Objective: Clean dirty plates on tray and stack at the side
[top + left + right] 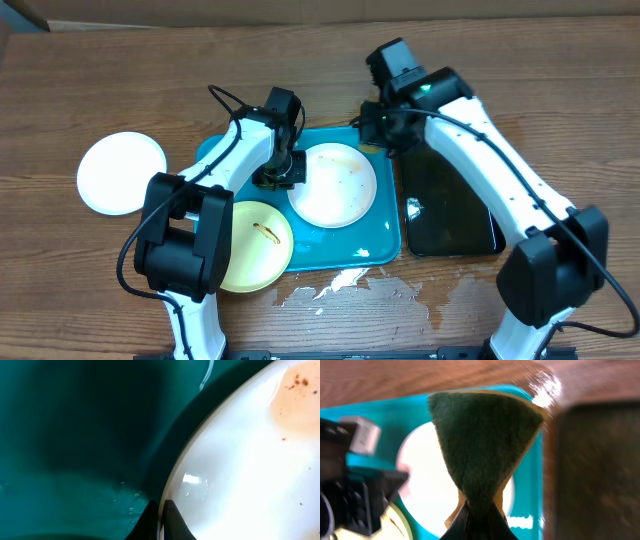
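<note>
A white plate point(333, 184) with faint brown specks lies on the turquoise tray point(382, 237). My left gripper point(281, 176) is shut on its left rim; the left wrist view shows the fingers point(161, 519) pinching the white plate's edge point(240, 470) over the tray point(75, 435). A pale yellow plate point(252, 245) with a brown smear sits at the tray's front left. Another white plate point(121, 172) lies on the table at the left. My right gripper point(385, 128) is shut on a green-and-tan sponge point(482, 445) above the tray's back right corner.
A narrow black tray point(448, 210) lies to the right of the turquoise tray. The wooden table has wet, shiny patches point(350, 290) near the front edge. The left arm's cable point(225, 100) loops behind the tray.
</note>
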